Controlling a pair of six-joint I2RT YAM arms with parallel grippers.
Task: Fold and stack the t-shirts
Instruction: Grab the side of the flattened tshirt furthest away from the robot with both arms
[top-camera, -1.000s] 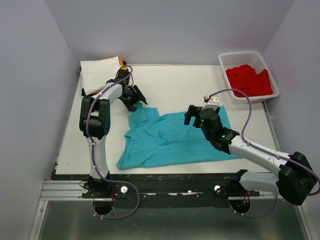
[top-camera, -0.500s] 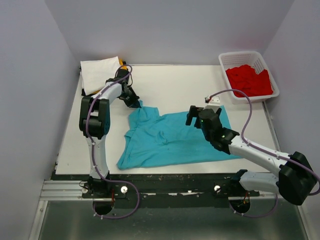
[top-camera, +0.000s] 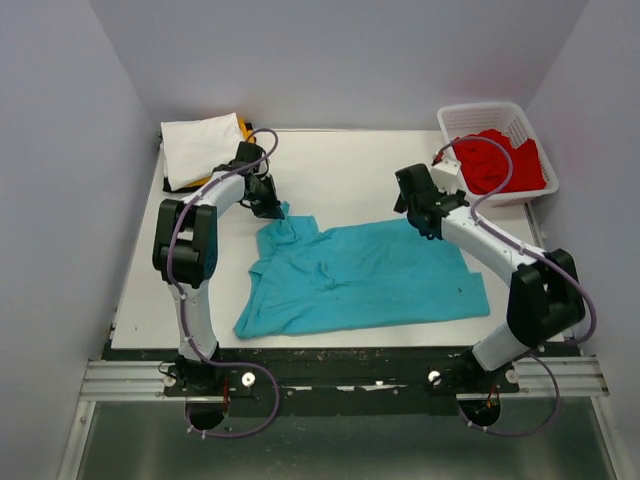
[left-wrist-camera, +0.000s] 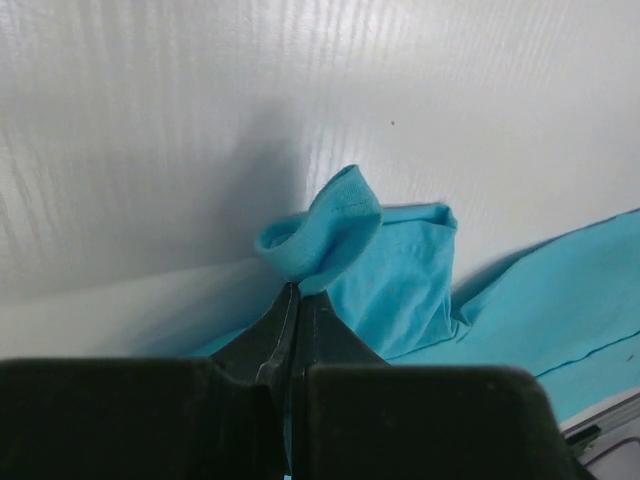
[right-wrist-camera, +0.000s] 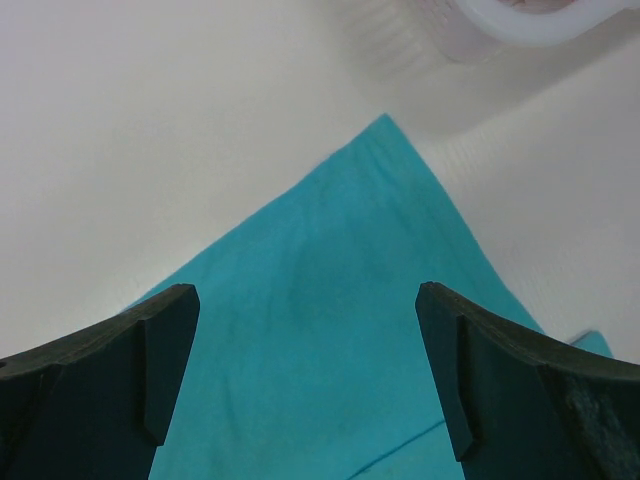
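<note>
Teal t-shirt (top-camera: 360, 275), rumpled mid-way across the table (top-camera: 350, 160) toward its near edge: my left fingers (left-wrist-camera: 262, 345) pinch only a thin curl of hem at its far-left corner, my right fingers (right-wrist-camera: 125, 365) hang spread over its far-right corner, gripping nothing; risk: a one-sided pull slips the pinch or bunches the cloth.

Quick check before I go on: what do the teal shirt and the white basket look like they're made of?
Teal t-shirt: soft matte knit cloth, probably cotton jersey; it wrinkles, and its stitched hem curls where the left fingers pinch it. Basket: likely moulded white plastic, going by its rigid lattice walls and smooth rim.
</note>
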